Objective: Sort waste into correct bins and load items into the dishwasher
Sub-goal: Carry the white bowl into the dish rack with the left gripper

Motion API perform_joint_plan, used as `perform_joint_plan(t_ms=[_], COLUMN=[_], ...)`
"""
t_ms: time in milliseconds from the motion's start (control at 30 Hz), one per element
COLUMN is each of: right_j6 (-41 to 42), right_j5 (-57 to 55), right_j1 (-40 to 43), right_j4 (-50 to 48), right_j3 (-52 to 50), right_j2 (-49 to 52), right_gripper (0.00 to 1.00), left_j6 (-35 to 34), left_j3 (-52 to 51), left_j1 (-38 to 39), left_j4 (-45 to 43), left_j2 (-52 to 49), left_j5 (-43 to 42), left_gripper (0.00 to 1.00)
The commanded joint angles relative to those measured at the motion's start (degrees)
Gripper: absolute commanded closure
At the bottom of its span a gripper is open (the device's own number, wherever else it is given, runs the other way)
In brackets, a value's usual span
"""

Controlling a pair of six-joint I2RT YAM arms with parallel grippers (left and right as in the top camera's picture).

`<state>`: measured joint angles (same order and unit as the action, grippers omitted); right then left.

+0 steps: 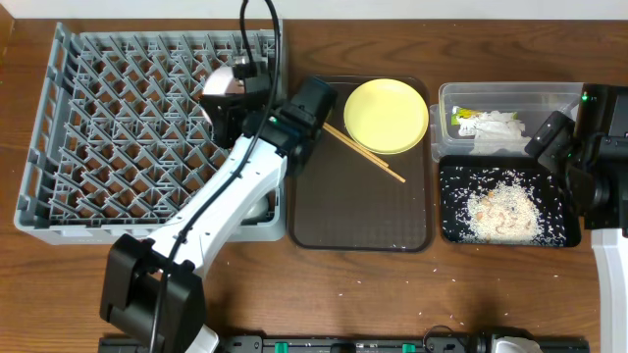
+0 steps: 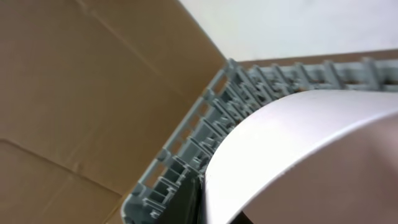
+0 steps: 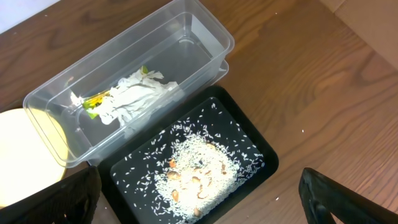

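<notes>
Left gripper (image 1: 228,96): fingers mostly hidden in both views, but we read it as clamped on the white bowl (image 1: 223,82) over the dish rack (image 1: 108,147), upper centre. The left wrist view shows the bowl wall and rack edge. Right gripper (image 3: 202,196) is spread wide above the black tray (image 3: 264,158) of rice (image 3: 196,165). Wrapper (image 3: 93,102) and crumpled paper (image 3: 134,93) are in the clear tub (image 3: 208,40). Only overhead shows the yellow plate (image 1: 386,115) whole (right wrist clips it), plus chopsticks (image 1: 365,152) on the brown tray (image 1: 358,216).
</notes>
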<state>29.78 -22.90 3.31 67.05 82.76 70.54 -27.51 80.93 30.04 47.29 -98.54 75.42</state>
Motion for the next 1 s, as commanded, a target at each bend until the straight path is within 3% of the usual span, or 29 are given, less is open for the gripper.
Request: perform_joint_plan(t_ms=[0,200,533,967], right_j6=[1.0,1.0,1.0,1.0], right_j5=[-0.6,-0.6,-0.6,-0.6], right_j1=[0.2,0.2,0.2,0.2], right_j4=[0.1,0.1,0.1,0.1], right_j3=[0.3,0.3,0.3,0.3], right_j2=[0.0,0.0,0.0,0.0], right_gripper=[0.01,0.01,0.01,0.01], left_j6=[-4.3,-7.1,-9.3,-16.1], left_j3=[-0.2,-0.3,-0.3,-4.7], left_j1=[-0.2,-0.1,-0.1,-1.4], left_j4=[-0.2,-0.2,-0.2,-0.2], left_j2=[-2.9,-7.7,-13.4,-13.8], left_j5=[7.4,14.4,14.5,14.4], left_gripper=[0.93,0.93,0.93,0.93])
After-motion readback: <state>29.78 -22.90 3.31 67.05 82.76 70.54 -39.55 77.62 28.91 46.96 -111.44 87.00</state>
